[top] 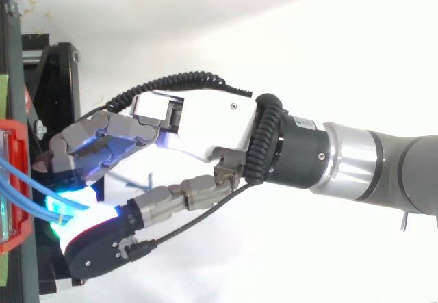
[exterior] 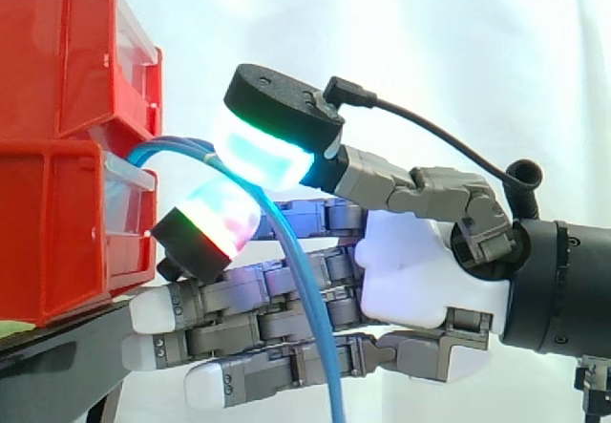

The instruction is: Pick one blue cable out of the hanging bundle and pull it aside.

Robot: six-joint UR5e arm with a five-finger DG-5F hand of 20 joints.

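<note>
One step looks done: your hand [exterior: 420, 280] pinches a blue cable [exterior: 310, 299] between thumb and finger pads [exterior: 263, 151], just beside the red bins [exterior: 57, 232], with its other fingers straight. The cable hangs down across those fingers. Pulling it aside is not yet done.

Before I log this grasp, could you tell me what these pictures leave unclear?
Side view: how many blue cables the fingers of the hand pinch; their glowing pads cover the contact.
Side view: the cables' lower ends, cut off by the bottom edge.
Top view: where the cables start, past the left edge.
</note>
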